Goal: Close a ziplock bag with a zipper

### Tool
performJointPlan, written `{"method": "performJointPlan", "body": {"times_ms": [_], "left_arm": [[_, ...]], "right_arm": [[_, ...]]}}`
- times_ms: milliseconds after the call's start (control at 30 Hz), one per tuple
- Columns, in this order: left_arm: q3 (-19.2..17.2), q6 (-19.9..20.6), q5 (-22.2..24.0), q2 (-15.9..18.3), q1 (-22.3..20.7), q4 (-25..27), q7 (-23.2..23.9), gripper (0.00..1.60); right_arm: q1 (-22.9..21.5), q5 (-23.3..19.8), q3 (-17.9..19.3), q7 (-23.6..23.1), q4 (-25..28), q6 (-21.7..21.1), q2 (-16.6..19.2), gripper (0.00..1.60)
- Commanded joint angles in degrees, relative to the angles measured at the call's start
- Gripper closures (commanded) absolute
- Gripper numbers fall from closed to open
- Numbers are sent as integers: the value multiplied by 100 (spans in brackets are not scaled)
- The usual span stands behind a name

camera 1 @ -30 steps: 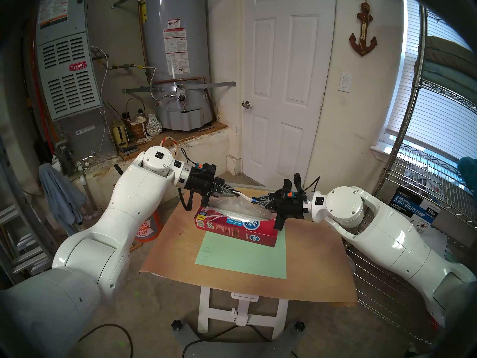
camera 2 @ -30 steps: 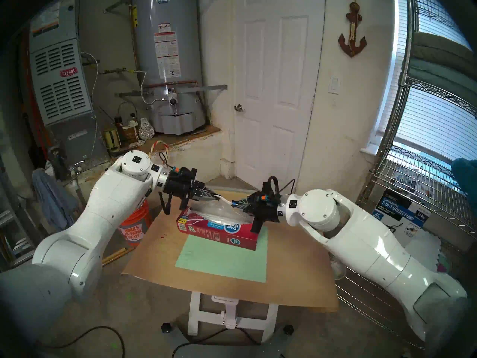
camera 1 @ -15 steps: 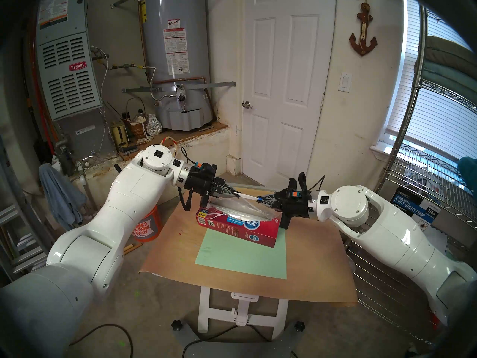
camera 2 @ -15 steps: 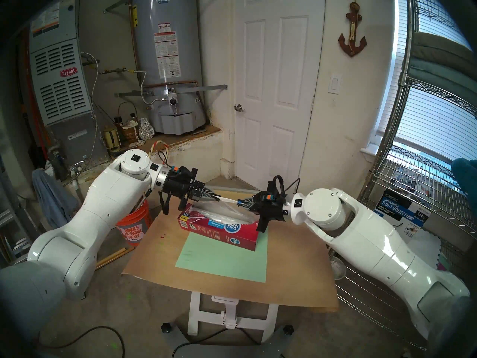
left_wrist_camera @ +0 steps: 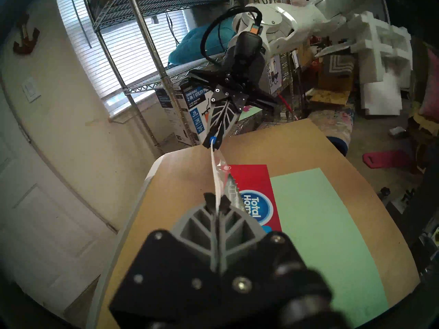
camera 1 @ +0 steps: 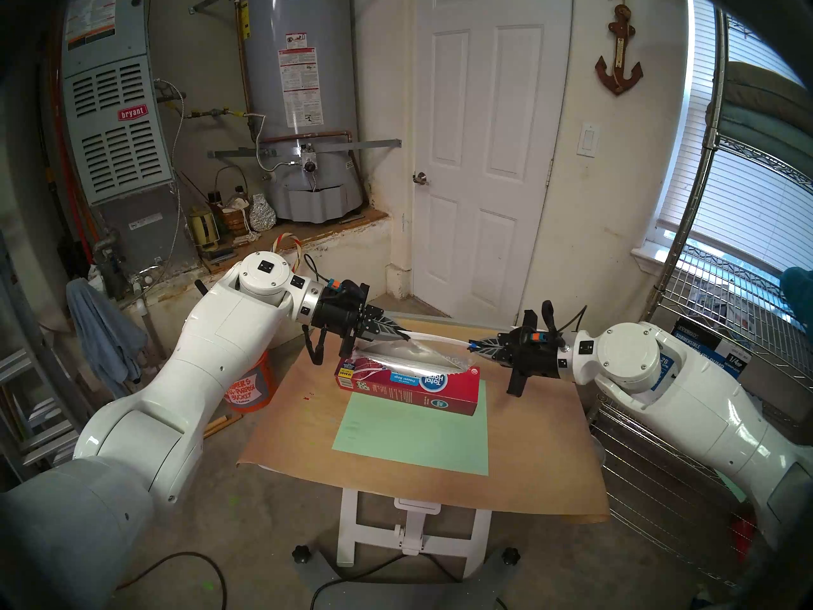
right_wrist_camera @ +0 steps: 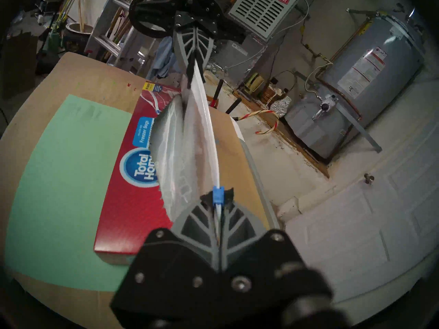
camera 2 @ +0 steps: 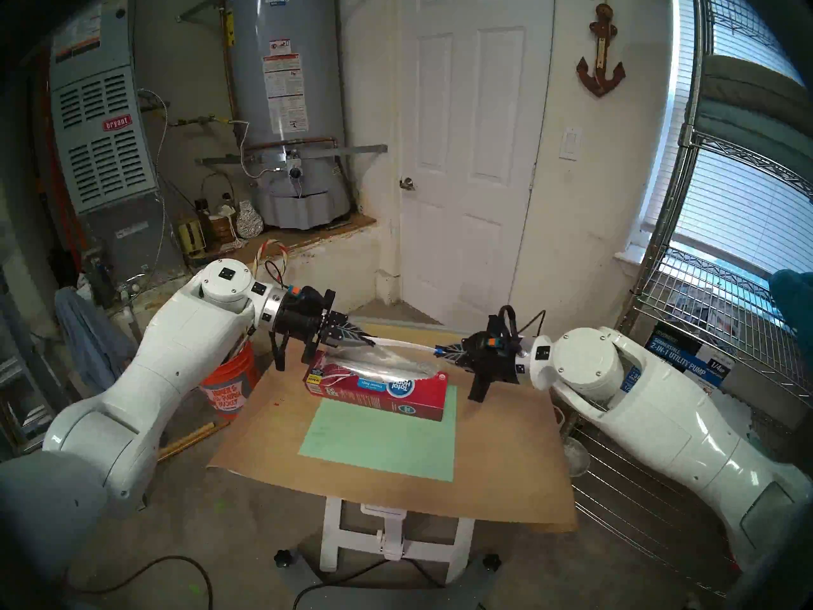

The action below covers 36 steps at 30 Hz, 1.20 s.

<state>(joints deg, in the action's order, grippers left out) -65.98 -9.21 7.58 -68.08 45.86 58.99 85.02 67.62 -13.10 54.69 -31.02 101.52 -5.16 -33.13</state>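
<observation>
The clear ziplock bag (camera 1: 418,354) hangs stretched between my two grippers, above the open red box (camera 1: 409,387). Its lower part dips into the box. My left gripper (camera 1: 407,335) is shut on the left end of the bag's white top strip (left_wrist_camera: 213,171). My right gripper (camera 1: 473,344) is shut at the strip's right end, with the small blue zipper (right_wrist_camera: 218,194) pinched at its fingertips. The left wrist view shows the zipper (left_wrist_camera: 213,139) in the right gripper (left_wrist_camera: 212,142) at the far end of the taut strip. The right wrist view shows my left gripper (right_wrist_camera: 193,69) opposite.
The red box (camera 2: 396,391) lies on a green sheet (camera 1: 413,433) on the brown-covered table (camera 1: 536,442). A wire shelf (camera 1: 721,332) stands close behind my right arm. An orange bucket (camera 1: 250,389) sits on the floor at the left, and a white door (camera 1: 479,155) is behind.
My right gripper has moved right with the zipper along the strip, which is now longer and tauter. The red box has turned slightly. My left gripper has barely moved.
</observation>
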Motion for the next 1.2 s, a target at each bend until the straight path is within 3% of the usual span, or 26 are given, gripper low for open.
{"method": "performJointPlan", "body": {"times_ms": [0,400,900,933,967,1000,1167], "left_arm": [[-89,75,177,110,80,233,-2,160],[-55,164,165,163,187,355,-2,160],[-39,183,177,173,182,358,-2,160],[-38,179,178,169,179,348,-2,160],[-41,168,185,156,172,329,-2,160],[-37,167,181,147,163,317,-2,160],[0,183,112,108,141,294,-17,160]], "right_arm": [[254,-178,255,160,84,78,441,160],[550,-388,444,275,180,217,817,160],[728,-551,542,374,235,314,927,160],[737,-605,561,384,251,303,916,144],[787,-742,623,499,260,286,871,29],[801,-807,660,580,271,240,833,0],[814,-1249,1026,1132,103,116,315,0]]}}
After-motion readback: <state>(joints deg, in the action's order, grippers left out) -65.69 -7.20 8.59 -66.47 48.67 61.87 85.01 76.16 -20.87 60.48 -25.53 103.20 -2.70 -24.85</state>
